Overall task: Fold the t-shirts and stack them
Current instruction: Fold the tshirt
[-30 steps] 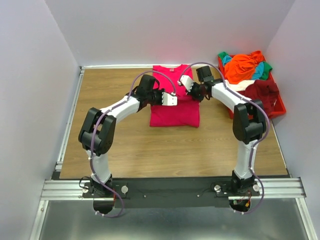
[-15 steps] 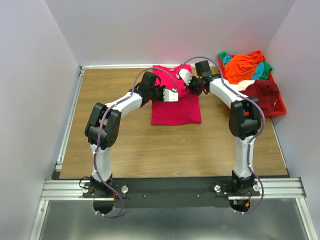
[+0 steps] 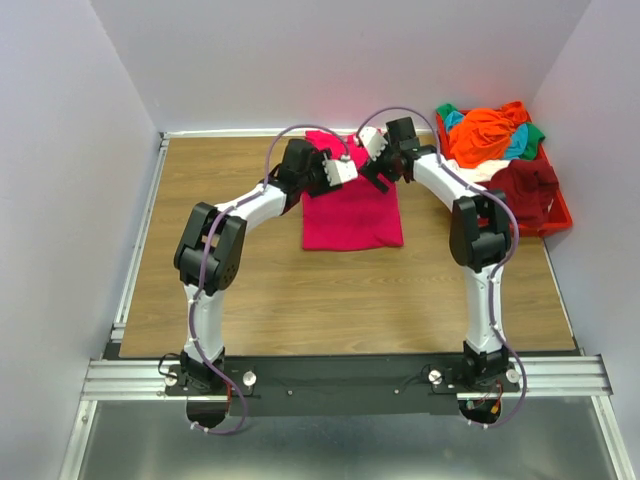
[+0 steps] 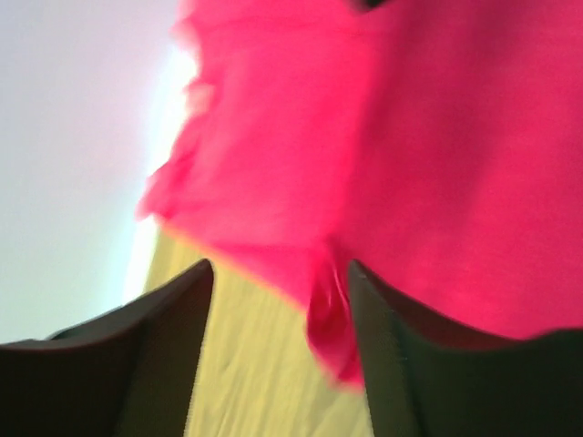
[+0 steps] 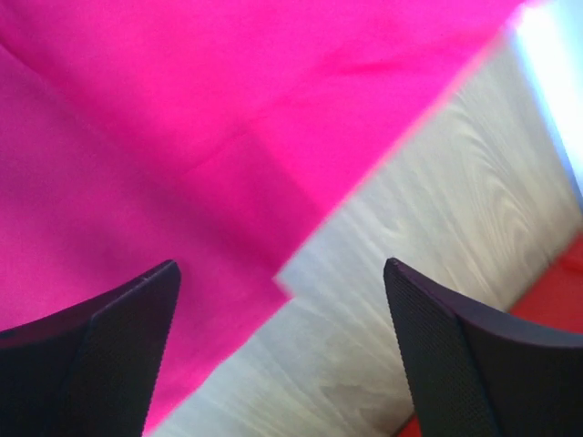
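Directly beneath both grippers lies the one magenta t-shirt (image 3: pixel 350 215), folded flat at the far middle of the table (image 3: pixel 250 280). The left gripper (image 3: pixel 343 170) and right gripper (image 3: pixel 378 168) hover side by side over its far end. The left one's fingers stand apart with a loose fold of pink cloth between them, unpinched; the right one's are spread wide, holding nothing. The shirt's long axis runs from the arms toward the back wall. One red bin (image 3: pixel 553 215) at the right holds a heap of shirts (image 3: pixel 490 135): orange, teal, green, maroon

Overhead wide, wrist cameras close on t-shirt (image 3: pixel 352 215)
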Robot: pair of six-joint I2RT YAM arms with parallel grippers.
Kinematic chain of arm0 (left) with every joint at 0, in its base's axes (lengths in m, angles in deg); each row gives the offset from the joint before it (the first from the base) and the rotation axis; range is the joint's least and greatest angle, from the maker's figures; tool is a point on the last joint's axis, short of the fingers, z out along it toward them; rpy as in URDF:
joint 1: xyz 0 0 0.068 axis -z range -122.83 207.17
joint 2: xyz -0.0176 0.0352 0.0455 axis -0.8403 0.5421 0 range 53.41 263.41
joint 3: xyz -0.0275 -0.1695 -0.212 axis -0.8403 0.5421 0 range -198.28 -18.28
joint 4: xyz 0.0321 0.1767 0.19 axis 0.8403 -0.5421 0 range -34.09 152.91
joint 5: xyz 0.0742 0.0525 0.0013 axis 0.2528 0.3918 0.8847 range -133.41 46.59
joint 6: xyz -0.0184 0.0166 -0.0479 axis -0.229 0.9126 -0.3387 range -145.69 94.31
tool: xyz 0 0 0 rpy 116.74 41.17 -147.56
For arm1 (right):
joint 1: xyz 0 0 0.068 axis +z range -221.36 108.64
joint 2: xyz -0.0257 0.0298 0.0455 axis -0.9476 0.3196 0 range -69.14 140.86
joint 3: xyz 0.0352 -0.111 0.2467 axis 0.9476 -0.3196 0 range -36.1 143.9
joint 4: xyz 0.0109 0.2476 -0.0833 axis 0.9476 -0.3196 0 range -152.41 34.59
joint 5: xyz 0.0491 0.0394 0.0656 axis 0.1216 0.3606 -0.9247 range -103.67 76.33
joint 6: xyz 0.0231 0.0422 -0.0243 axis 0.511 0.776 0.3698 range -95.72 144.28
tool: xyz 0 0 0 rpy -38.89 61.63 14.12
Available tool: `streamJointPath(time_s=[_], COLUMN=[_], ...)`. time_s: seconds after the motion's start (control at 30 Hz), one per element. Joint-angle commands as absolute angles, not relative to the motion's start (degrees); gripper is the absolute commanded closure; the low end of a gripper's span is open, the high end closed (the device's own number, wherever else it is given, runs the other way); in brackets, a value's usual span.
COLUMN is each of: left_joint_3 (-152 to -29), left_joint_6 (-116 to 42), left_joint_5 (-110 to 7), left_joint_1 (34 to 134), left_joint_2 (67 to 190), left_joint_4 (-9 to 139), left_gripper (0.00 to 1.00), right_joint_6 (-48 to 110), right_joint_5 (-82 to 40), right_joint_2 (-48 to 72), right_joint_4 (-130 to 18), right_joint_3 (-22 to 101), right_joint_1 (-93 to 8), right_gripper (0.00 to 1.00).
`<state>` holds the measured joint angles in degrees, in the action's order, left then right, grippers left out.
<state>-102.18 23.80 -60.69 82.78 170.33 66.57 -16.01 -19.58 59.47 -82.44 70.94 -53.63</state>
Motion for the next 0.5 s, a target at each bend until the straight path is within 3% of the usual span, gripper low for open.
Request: streamJointPath(time_s=[0.0, 0.1, 0.23, 0.4, 0.47], left_joint_3=[-103.1, -95.2, -82.8, -67.2, -59.9], left_joint_6=[11.2, 13.3, 21.0, 39.1, 42.1], left_joint_5=[-40.2, -37.5, -44.8, -68.6, -71.2], left_joint_1=[82.4, 81.7, 81.1, 82.2, 83.1], left_joint_2=[168.9, 161.1, 151.0, 136.7, 133.6], left_joint_4=[80.2, 90.2, 92.8, 80.2, 79.8], left_gripper=[0.28, 0.18, 0.18, 0.29, 0.31], right_joint_6=[-4.4, -2.4, -10.1, -38.6, -47.6], right_joint_5=[-7.0, -8.8, -20.4, -47.3, -47.2], right_joint_2=[61.1, 58.6, 50.3, 35.6, 32.6], right_joint_4=[-71.4, -70.4, -71.0, -84.4, -87.3], right_joint_3=[73.8, 72.8, 63.8, 44.5, 38.8], right_joint_1=[-54.0, -54.1, -54.2, -54.2, -53.7], right_gripper=[0.00, 0.00, 0.00, 0.00, 0.01])
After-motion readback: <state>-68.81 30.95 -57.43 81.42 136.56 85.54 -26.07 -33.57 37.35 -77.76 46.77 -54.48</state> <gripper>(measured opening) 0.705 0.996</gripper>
